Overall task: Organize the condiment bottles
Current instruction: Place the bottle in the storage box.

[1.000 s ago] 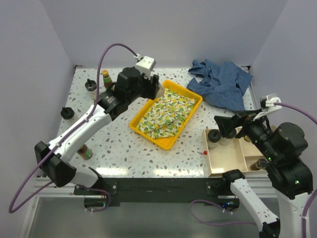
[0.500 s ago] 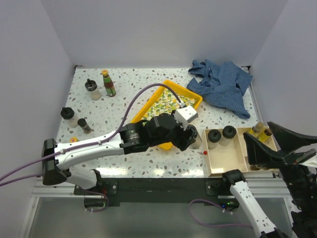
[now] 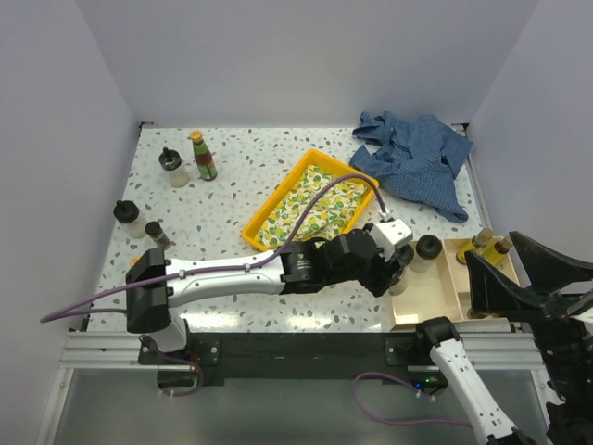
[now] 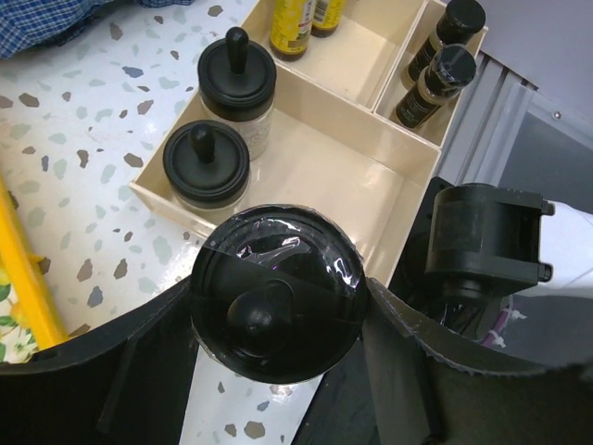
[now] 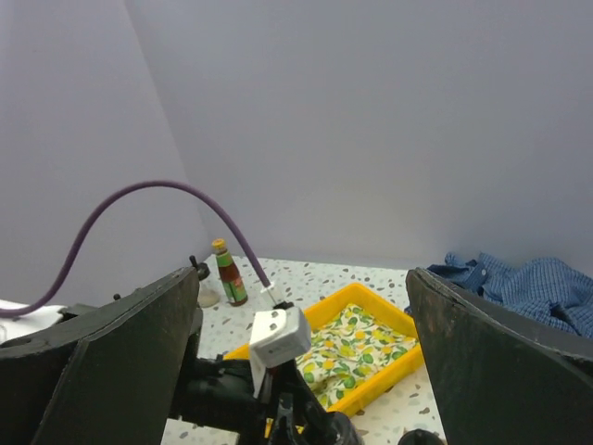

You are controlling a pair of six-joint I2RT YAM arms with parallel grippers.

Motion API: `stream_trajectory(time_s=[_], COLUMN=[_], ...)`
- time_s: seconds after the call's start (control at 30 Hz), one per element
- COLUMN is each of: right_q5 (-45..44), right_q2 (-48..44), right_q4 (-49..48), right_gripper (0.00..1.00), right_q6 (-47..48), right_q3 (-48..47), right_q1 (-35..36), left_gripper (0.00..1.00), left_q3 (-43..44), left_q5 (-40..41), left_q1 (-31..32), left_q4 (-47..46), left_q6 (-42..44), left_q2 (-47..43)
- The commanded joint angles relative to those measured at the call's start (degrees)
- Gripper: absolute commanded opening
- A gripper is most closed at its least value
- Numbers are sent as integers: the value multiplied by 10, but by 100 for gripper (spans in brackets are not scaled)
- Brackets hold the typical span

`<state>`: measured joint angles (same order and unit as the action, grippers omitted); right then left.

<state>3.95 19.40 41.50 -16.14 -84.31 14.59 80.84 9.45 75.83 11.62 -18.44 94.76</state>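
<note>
The left gripper pinches a black-lidded jar between its fingers, over the near left edge of the beige organizer. Half a second ago it hung short of that box by the tray's near corner, and a second ago it was far back beside the tray. The right gripper, jaws spread wide around nothing, hangs high over the right end of the organizer. The left wrist view counts two more lidded jars in the large compartment, two amber bottles in the middle one and two slim dark-capped bottles in the end one. From above both of those jars show, the left gripper partly covering one, and the right gripper hides the dark-capped pair. Farther out, the top view shows the yellow tray, two loose jars and one slim loose bottle on the table's left side, then the green bottle and a blue cloth at the back. The right wrist view catches the tray, green bottle and cloth.
</note>
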Motion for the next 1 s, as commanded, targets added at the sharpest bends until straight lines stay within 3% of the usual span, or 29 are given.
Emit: stream_trajectory(time_s=[0.0, 0.6, 0.97], right_q5=[-10, 12, 12], right_q2=[-13, -16, -21], right_q4=[-19, -14, -8], right_gripper=[99, 99, 99], right_q6=[-9, -13, -8], right_q3=[-1, -9, -18], right_q1=[0, 0, 0], left_gripper=[0, 0, 0], left_q3=[69, 182, 287], left_q5=[-10, -15, -2], left_q1=[5, 11, 12], left_q4=[-83, -137, -117], left_q6=[13, 78, 102], left_q2=[34, 183, 279])
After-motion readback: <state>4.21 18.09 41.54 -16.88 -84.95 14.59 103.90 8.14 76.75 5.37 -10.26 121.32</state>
